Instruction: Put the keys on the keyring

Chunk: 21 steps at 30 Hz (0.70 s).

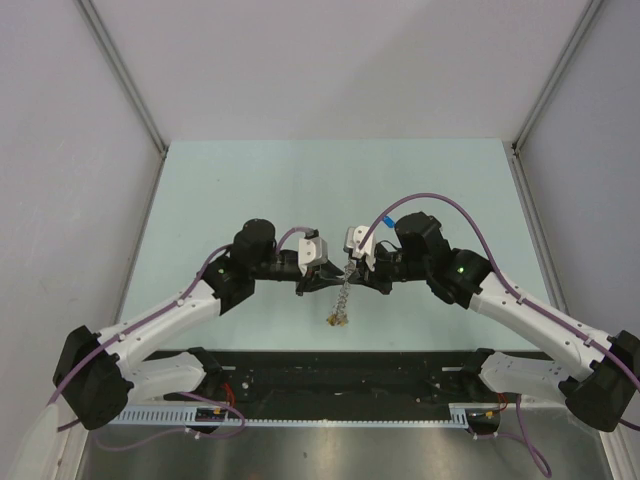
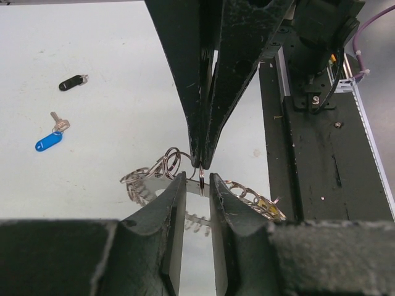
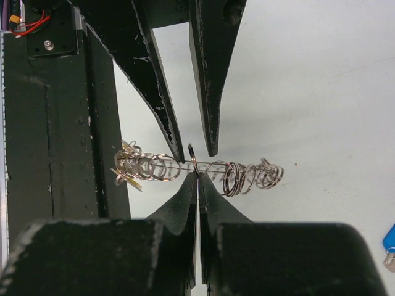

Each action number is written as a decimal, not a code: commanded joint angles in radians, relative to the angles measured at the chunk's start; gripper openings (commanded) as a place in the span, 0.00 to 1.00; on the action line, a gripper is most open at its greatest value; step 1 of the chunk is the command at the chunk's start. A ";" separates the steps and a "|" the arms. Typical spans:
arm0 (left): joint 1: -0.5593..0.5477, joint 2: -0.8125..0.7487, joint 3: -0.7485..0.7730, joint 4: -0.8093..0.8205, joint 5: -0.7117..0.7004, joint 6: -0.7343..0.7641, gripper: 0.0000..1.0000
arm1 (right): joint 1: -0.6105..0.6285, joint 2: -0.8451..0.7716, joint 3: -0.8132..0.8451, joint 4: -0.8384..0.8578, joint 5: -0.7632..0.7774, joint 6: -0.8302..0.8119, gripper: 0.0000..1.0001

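The keyring (image 3: pixel 197 168) was silver curly loops, with maybe a yellow key (image 2: pixel 262 204) on it. Off to the black left gripper (image 2: pixel 197 177)'s side lay a blue key (image 2: pixel 47 142) and a black key (image 2: pixel 71 82).

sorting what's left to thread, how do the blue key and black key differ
The blue key has a blue head and a plain silver blade; the black key has a black head and shows only a glint of metal. The blue key lies nearer the camera than the black key. Both lie loose on the table, off the keyring.

Shiny metal wire keyring (image 3: pixel 237 176), glossy plastic-headed blue key (image 2: pixel 49 139), matt table (image 2: pixel 111 61)
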 commanded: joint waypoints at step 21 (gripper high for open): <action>-0.017 0.005 0.018 0.014 0.032 -0.018 0.19 | 0.019 0.006 0.026 0.059 -0.009 -0.013 0.00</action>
